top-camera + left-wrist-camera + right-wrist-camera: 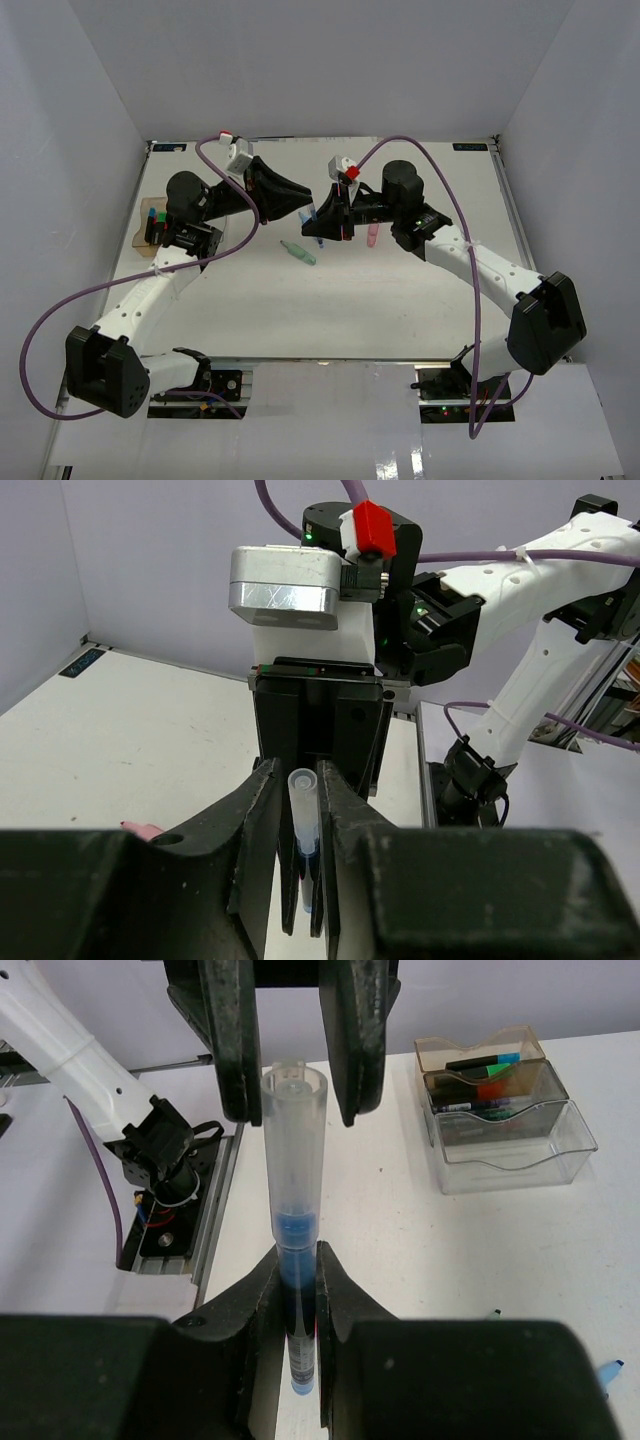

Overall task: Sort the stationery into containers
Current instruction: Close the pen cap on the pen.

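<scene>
My right end effector (298, 1260) is pinching the blue barrel of a pen (295, 1160), holding it over the middle of the worktop (400, 300). The pen's clear cap end points toward my left end effector (298, 780). Its fingers (235, 1040) stand close on either side of the cap, and I cannot tell whether they press it. The three joined containers (152, 228) sit at the left edge, with highlighters (485, 1063) in the amber and grey ones. A green tapered piece (297, 253) lies just nearer than the pen, and a pink piece (372, 236) lies to its right.
</scene>
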You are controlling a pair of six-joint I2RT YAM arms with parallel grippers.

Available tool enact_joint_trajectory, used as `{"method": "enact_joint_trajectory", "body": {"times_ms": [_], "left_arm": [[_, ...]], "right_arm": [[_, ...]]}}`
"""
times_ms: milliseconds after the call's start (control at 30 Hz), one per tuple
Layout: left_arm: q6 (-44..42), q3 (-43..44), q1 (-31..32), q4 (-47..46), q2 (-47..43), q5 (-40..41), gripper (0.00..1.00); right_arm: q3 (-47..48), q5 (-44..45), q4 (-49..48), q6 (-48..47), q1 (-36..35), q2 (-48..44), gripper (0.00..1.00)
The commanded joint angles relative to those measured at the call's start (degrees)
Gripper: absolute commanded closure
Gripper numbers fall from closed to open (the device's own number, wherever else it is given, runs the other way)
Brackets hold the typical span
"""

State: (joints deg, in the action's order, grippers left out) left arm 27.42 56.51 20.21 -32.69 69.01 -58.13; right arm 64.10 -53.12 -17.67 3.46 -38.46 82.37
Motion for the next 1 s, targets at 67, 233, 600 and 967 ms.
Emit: {"method": "enact_joint_trajectory", "body": {"times_ms": [67, 233, 600, 967], "left_arm": [[0.7, -0.9, -0.2, -2.3, -0.3, -1.0, 0.7], [1.1, -1.1, -0.2, -2.7, 0.0, -1.3, 0.76], [-9.2, 1.6, 4.7, 10.1, 0.2, 1.3, 0.81], [-9.0, -1.4, 5.3, 10.7, -1.6, 1.9, 0.92]], "right_arm": [[3.0, -1.4, -0.8, 0.1, -0.7, 0.5, 0.92], [3.1, -1.2, -0.9, 0.2, -0.7, 0.6, 0.92], [3.2, -1.4, -1.0, 0.8, -0.8, -0.3, 0.92], [3.4, 0.0, -1.8, 0.5, -0.3, -3.2, 0.92]]}}
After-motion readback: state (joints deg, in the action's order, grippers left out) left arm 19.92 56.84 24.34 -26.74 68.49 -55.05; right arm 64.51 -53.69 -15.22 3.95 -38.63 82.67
